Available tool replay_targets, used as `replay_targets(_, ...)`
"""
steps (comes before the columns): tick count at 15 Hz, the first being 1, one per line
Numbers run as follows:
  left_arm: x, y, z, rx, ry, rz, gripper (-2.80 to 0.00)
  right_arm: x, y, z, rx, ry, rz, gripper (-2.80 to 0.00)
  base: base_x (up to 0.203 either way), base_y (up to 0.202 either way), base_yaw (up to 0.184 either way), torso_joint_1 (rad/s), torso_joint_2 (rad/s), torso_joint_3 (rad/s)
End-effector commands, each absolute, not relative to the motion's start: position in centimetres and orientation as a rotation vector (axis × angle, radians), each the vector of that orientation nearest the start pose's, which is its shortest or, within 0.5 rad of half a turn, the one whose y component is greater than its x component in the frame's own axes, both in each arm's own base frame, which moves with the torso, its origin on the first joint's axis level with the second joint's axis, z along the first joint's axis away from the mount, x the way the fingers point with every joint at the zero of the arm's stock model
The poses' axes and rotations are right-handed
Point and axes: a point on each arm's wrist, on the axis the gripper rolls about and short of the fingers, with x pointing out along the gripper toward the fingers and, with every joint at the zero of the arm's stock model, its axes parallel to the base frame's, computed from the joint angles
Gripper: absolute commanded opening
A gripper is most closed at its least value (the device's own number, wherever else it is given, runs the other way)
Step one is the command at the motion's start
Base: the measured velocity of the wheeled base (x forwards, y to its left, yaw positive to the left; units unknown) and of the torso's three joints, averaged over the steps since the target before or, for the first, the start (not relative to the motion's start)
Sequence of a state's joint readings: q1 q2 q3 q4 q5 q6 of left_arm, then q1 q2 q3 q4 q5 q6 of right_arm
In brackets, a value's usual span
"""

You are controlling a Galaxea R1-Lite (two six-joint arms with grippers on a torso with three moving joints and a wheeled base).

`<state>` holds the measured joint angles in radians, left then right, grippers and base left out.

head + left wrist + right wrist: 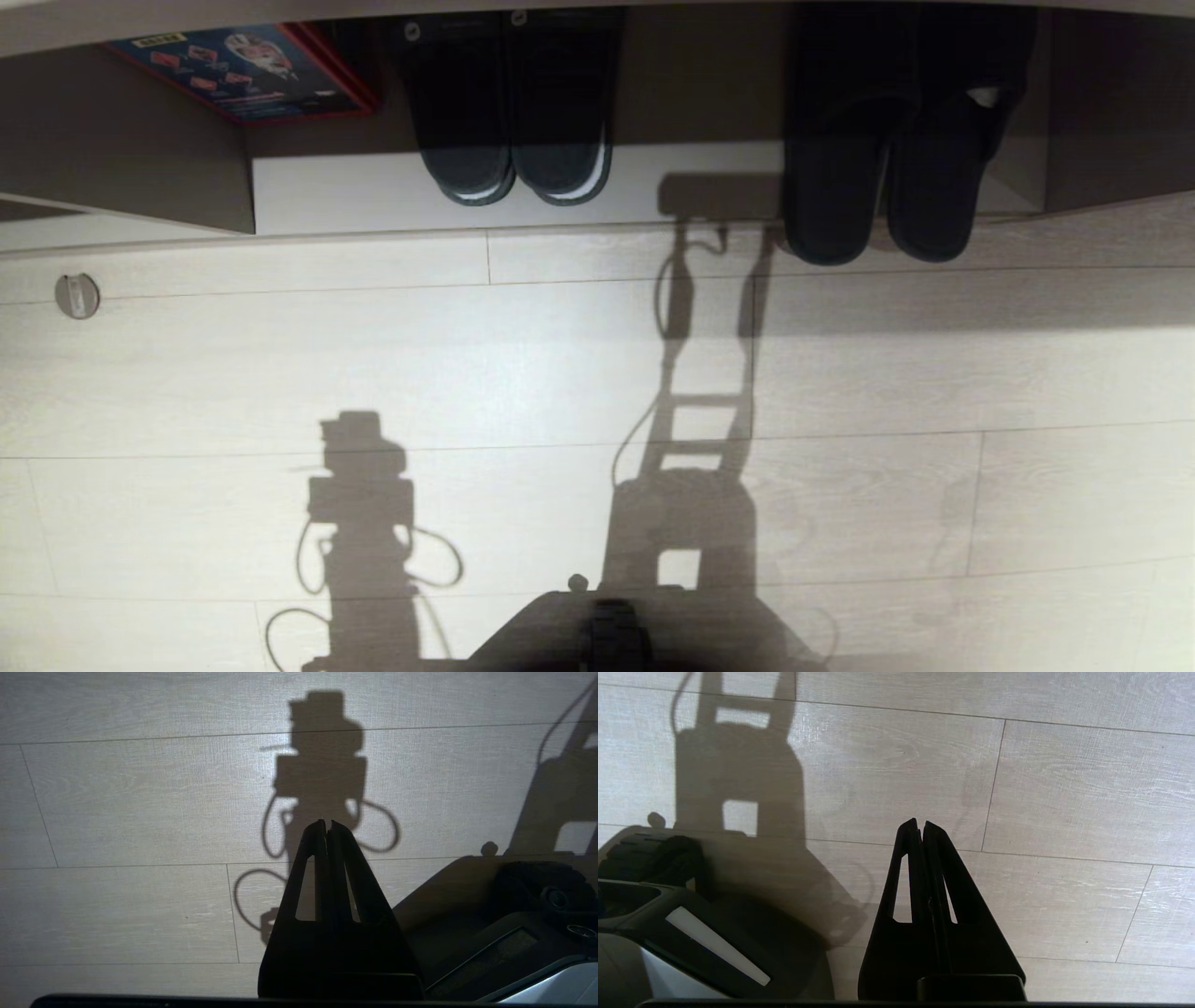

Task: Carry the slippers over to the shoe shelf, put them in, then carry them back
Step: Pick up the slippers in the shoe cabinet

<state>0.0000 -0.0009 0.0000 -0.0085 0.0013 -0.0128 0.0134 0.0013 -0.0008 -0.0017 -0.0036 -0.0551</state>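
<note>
Across pale plank floor [280, 373], slippers [873, 187] overhang the shoe shelf [373, 191].

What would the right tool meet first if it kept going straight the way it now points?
Most likely the bare floor. The right tool, shut and empty, points down at the planks, with nothing else visible in its line; depth is unclear.

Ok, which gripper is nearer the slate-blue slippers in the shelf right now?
Right, probably. The slippers sit right of centre ahead; the right gripper hangs shut over floor on the base's right side, the left gripper on its left. Neither is near them.
</note>
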Motion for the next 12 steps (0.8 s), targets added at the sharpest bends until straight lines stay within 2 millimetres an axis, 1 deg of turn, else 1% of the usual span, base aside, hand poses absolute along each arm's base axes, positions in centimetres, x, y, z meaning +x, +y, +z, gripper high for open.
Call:
replay_targets(1, -2.3, 0.0, 7.6, -0.015, -0.009, 0.003, -2.8, -2.3, 0.0, 7.6, -0.057, 0.0, 0.011, -2.8, 0.0, 0.0, 0.0, 0.0, 0.0, 0.0)
replay_targets(9, -2.3, 0.0, 7.6, -0.017, -0.008, 0.002, -2.8, -2.3, 0.0, 7.7, -0.035, -0.013, 0.009, -2.8, 0.0, 0.0, 0.0, 0.0, 0.0, 0.006)
replay_targets(10, -2.3, 0.0, 7.6, -0.017, -0.009, 0.003, -2.8, -2.4, 0.0, 8.4, -0.031, -0.044, 0.027, -2.8, 0.0, 0.0, 0.0, 0.0, 0.0, 0.0)
replay_targets(12, -2.3, 0.0, 7.6, -0.017, -0.008, 0.001, -2.8, -3.1, 0.2, 10.9, -0.031, -0.114, 0.1, -2.8, 0.0, 0.0, 0.0, 0.0, 0.0, 0.0)
